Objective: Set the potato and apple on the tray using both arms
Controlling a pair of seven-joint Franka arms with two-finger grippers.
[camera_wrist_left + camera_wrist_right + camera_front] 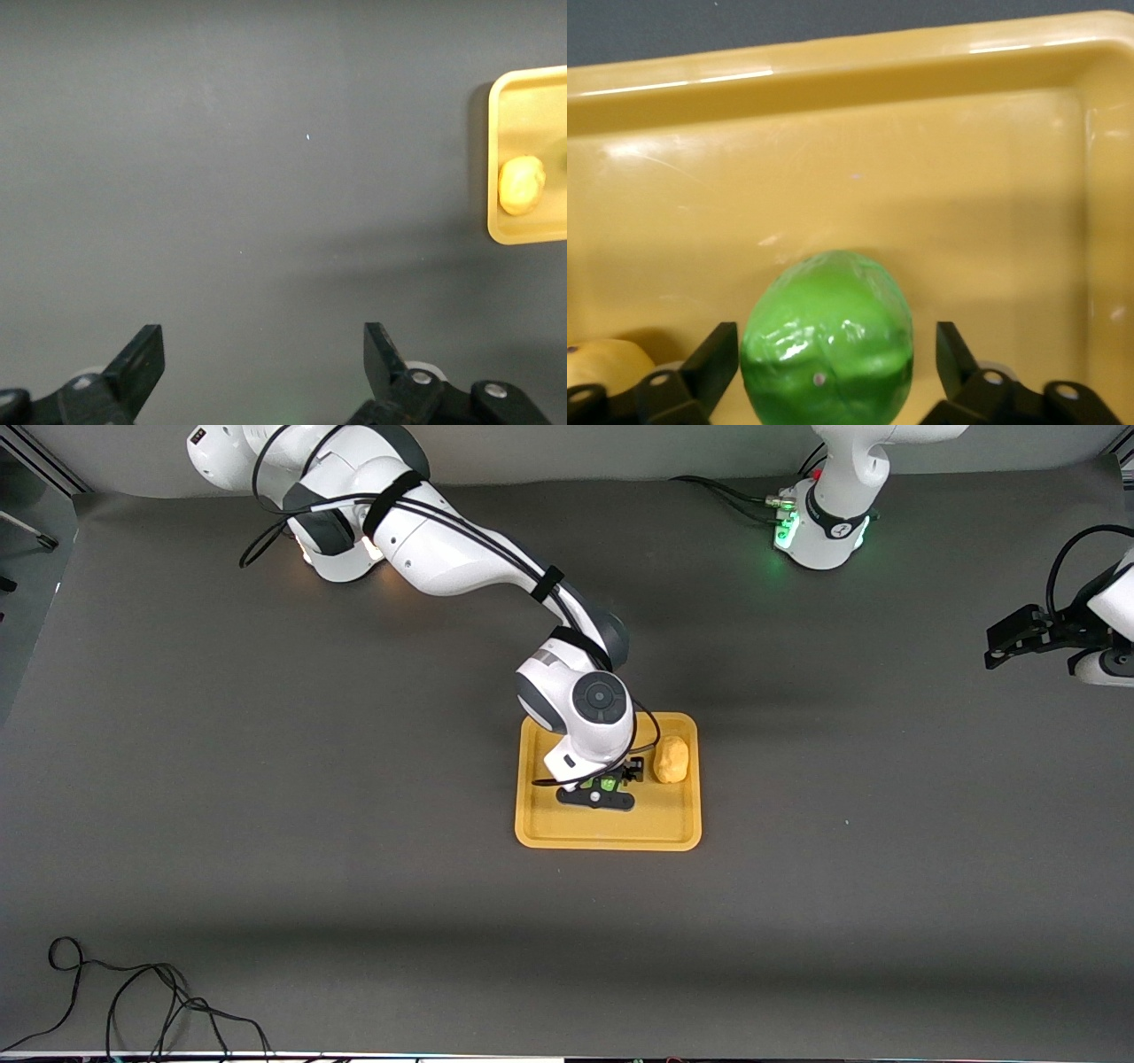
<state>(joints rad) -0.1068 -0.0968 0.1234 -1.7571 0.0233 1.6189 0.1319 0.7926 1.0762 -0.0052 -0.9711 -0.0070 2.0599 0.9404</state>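
Note:
The yellow-orange tray (608, 834) lies mid-table. The potato (671, 760) rests on it toward the left arm's end; it also shows in the left wrist view (520, 184) and the right wrist view (602, 359). My right gripper (607, 788) is low over the tray, beside the potato. Its fingers are open around the green apple (828, 328), with a gap on each side. The apple sits on the tray floor (833, 177) and is mostly hidden under the hand in the front view (609, 784). My left gripper (1005, 646) is open and empty (261, 345) over bare table at the left arm's end, where it waits.
A loose black cable (133, 1001) lies at the table corner nearest the front camera, at the right arm's end. The arms' white bases (819, 531) stand along the edge farthest from the front camera. The tray's rim (532, 97) shows in the left wrist view.

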